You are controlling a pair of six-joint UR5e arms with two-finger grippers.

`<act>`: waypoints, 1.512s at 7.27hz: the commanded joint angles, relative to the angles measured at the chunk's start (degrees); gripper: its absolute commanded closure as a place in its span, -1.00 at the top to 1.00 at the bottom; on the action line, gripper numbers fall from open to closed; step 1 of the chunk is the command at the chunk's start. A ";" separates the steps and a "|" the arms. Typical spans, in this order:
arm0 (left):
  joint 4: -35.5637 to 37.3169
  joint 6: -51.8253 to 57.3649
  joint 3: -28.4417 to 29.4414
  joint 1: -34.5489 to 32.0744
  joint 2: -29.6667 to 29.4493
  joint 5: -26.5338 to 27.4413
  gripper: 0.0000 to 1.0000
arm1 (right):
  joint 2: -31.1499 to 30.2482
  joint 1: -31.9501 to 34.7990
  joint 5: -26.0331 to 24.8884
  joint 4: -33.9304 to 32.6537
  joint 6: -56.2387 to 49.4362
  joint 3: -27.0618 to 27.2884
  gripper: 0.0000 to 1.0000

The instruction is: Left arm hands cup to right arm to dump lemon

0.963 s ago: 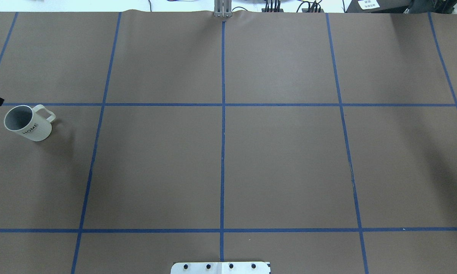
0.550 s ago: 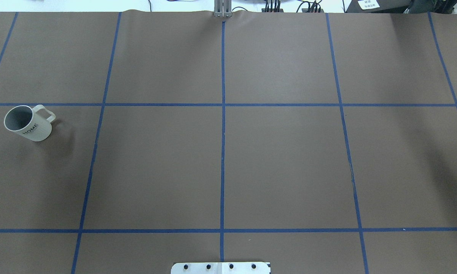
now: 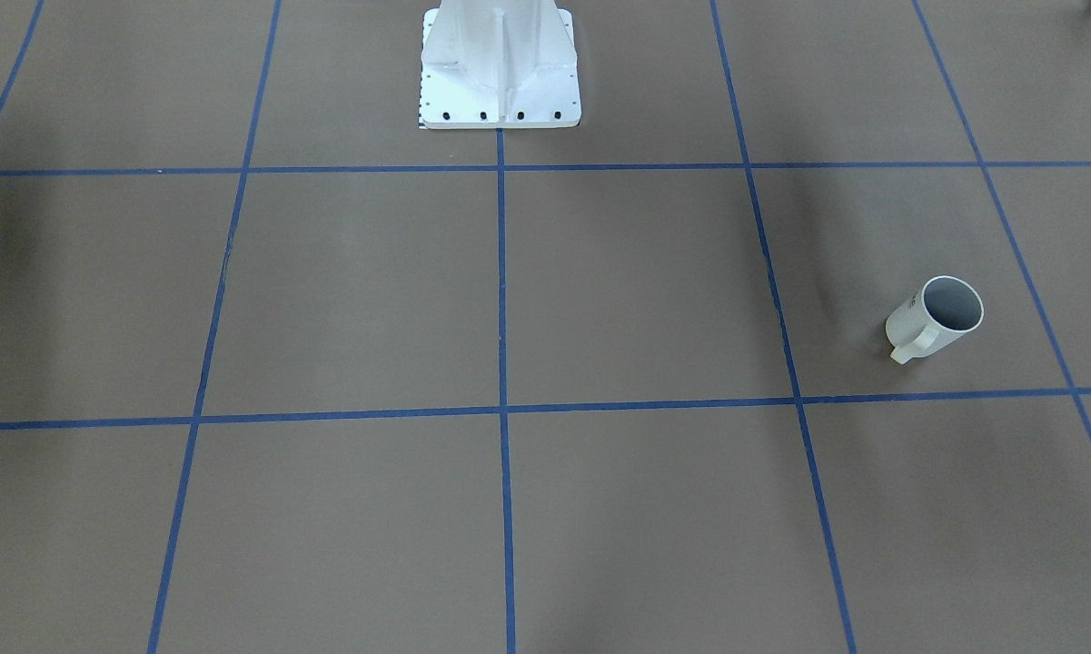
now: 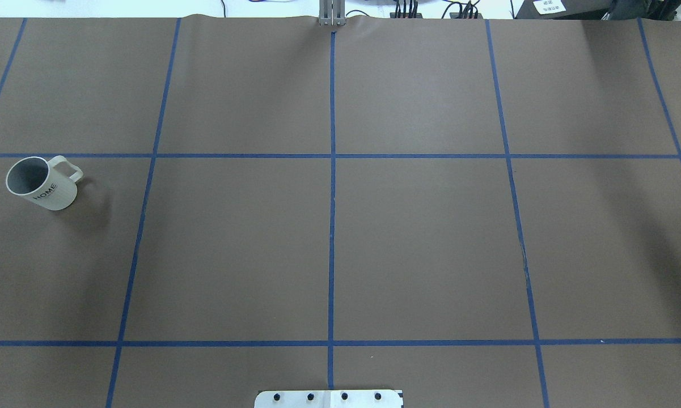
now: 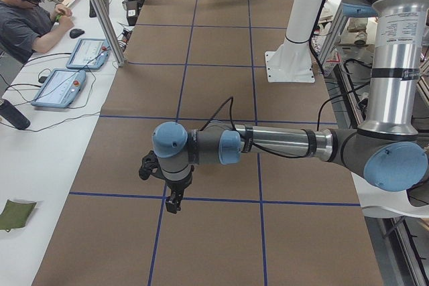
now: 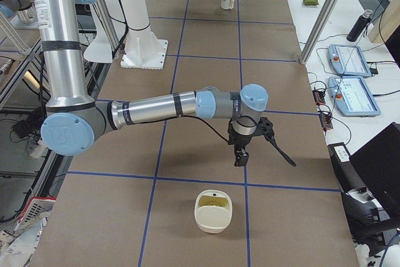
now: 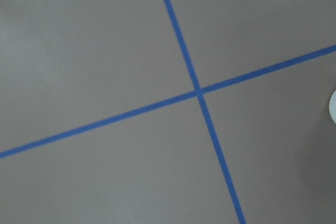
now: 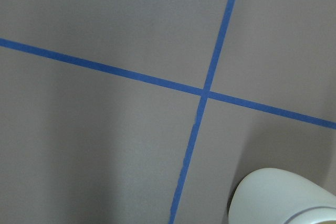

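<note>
The cup (image 4: 41, 182), a white mug with "HOME" on its side, stands upright at the table's left end, handle toward the far side, and shows again in the front view (image 3: 936, 318) and far off (image 6: 227, 0). No lemon shows in its grey inside. A yellow-green piece (image 6: 214, 202) lies in a cream bowl (image 6: 213, 214); I cannot tell if it is the lemon. My left gripper (image 5: 173, 205) points down over a tape crossing, with the cup hidden behind that arm. My right gripper (image 6: 240, 159) hangs just beyond the bowl. I cannot tell whether either is open or shut.
The white robot pedestal (image 3: 500, 64) stands at the table's near-robot edge. Blue tape lines grid the brown table (image 4: 419, 243). A seated person (image 5: 27, 11) and two teach pendants (image 5: 70, 72) are at the operators' side. The bowl's rim (image 8: 283, 198) fills the right wrist view's lower corner.
A black cable and a dark part at the overhead view's left edge, just above the cup, have moved out of view. The cup has not moved.
</note>
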 commanded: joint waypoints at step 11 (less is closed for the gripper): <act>-2.42 -13.04 -9.52 -0.38 3.40 -0.33 1.00 | -7.99 1.91 0.23 9.05 3.65 3.49 1.00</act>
